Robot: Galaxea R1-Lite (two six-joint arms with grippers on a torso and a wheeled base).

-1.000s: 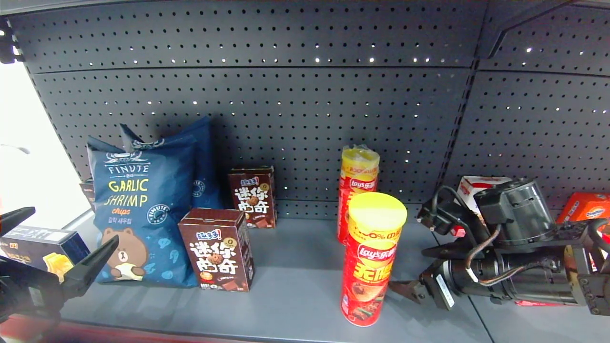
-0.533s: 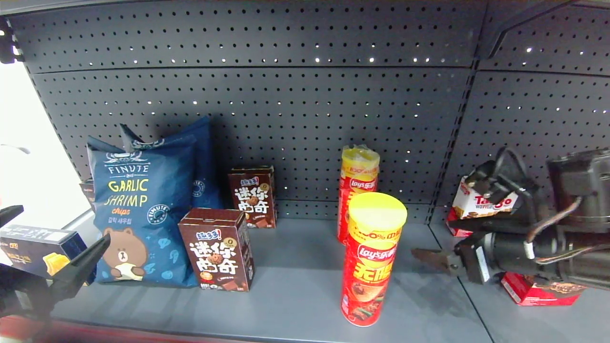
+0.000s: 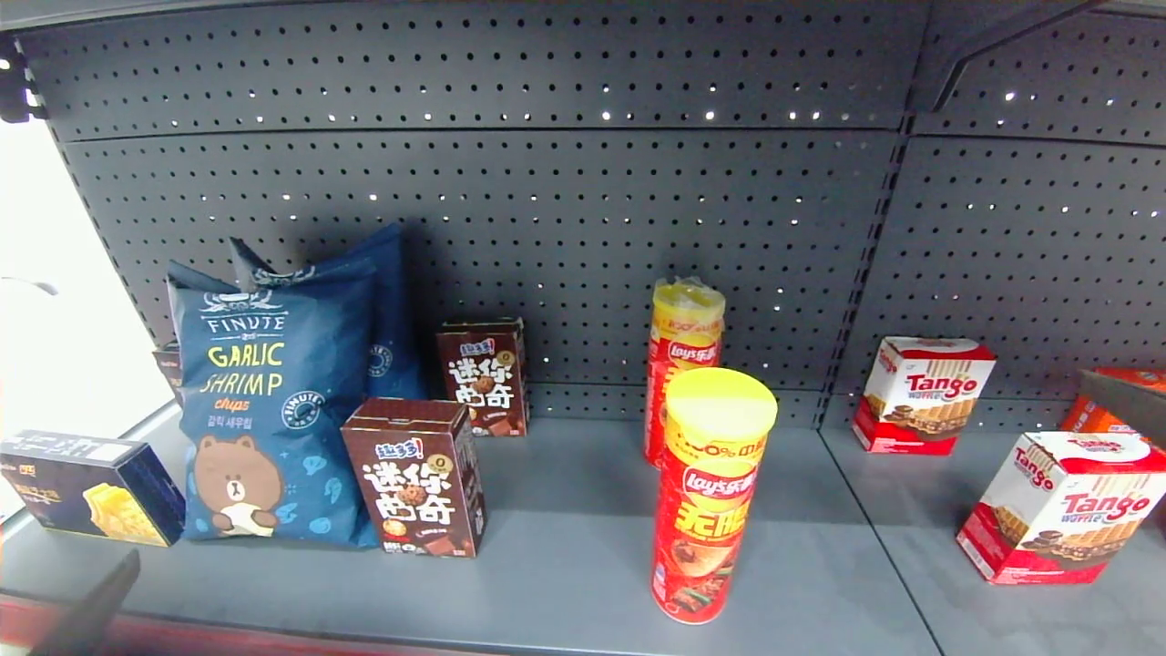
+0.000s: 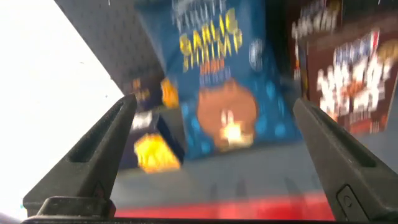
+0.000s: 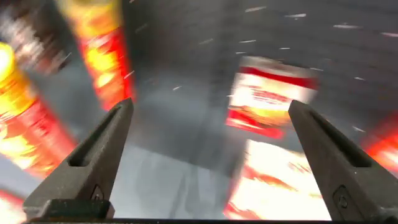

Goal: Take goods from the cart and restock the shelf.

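left gripper (image 4: 214, 106): fingers spread wide, nothing between them; low at the left front edge of the shelf (image 3: 565, 556), facing its leftmost goods
dark box (image 3: 91, 487): lying flat at the far left of the shelf, just beside the front chip bag
front chip bag (image 3: 273, 419): blue, upright, bear picture facing out
rear chip bag (image 3: 387, 301): blue, upright behind the front chip bag, against the pegboard (image 3: 583, 200)
front brown box (image 3: 419, 478): upright, just right of the front chip bag, near the shelf's front
rear brown box (image 3: 483, 375): upright, farther back, close to the pegboard
rear can (image 3: 683, 360): red with a yellow lid, upright near the pegboard
front can (image 3: 715, 497): same kind, upright before the rear can, near the front edge
rear wafer box (image 3: 922, 394): red and white, upright in the right bay, near the pegboard
front wafer box (image 3: 1061, 506): same kind, turned at an angle, nearer the front, far right
orange box (image 3: 1093, 415): partly hidden at the far right, behind the front wafer box
right gripper (image 5: 210, 107): fingers spread wide, empty; facing the cans and wafer boxes
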